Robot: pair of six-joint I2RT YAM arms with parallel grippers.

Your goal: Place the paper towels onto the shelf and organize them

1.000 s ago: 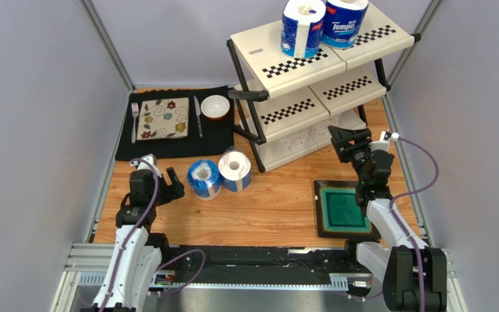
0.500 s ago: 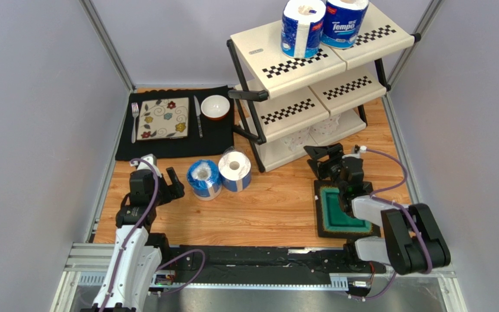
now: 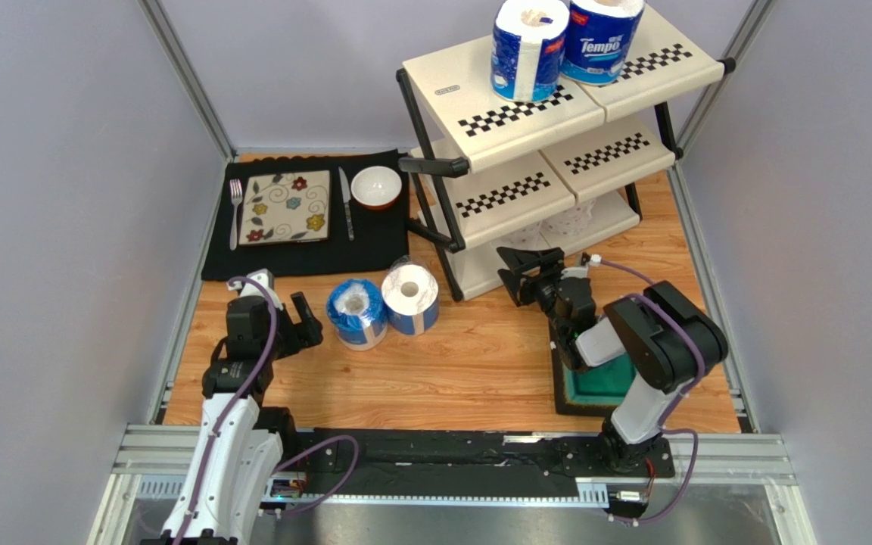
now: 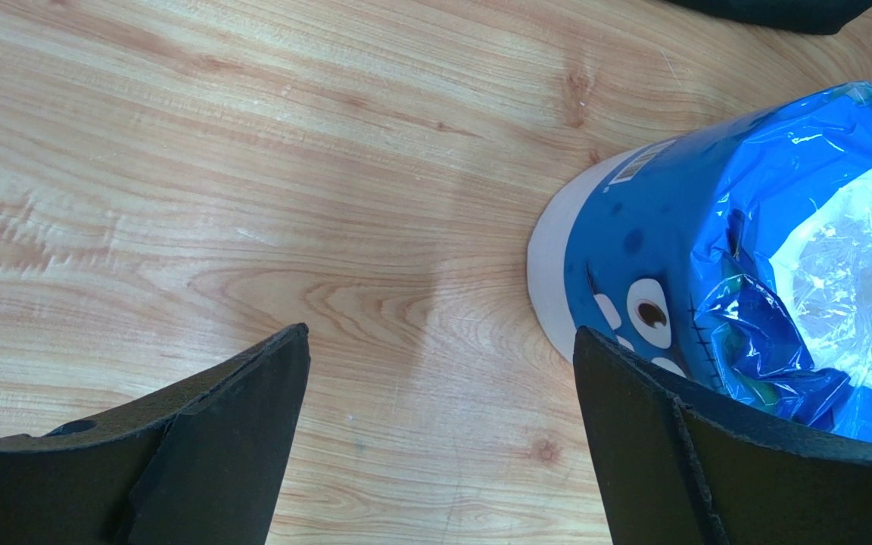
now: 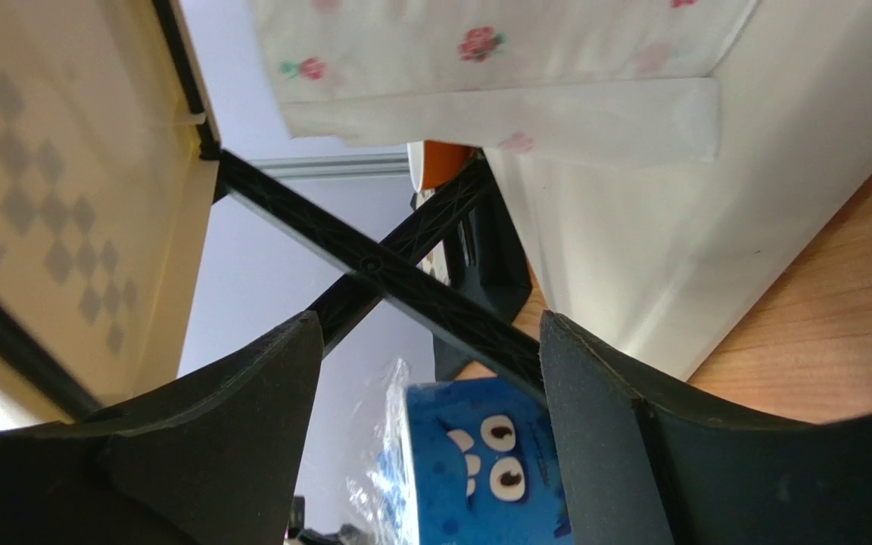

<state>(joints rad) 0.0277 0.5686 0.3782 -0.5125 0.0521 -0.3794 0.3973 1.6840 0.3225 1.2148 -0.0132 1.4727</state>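
Right gripper point(image 3: 512, 275) hung empty, jaws apart, by the shelf point(image 3: 486, 97); it needed to clear the frame, then straddle the blue-wrapped roll point(image 3: 358, 315) squarely. Left gripper point(image 4: 441, 352) was spread too.

Shelf point(image 3: 517, 111): standing upright at the far right, showing three cream tiers with checkered strips in a black frame.
Left top roll point(image 3: 529, 48): sitting upright on the top tier, wearing a blue wrapper.
Right top roll point(image 3: 602, 41): standing just beside it, showing "Tempo" print.
Bottom-tier white rolls point(image 3: 584, 223): resting on the lowest tier, partly hidden.
Crinkled blue roll point(image 3: 358, 315): standing core-up on the wood, left of the shelf.
White-topped roll point(image 3: 410, 298): standing just beside it.
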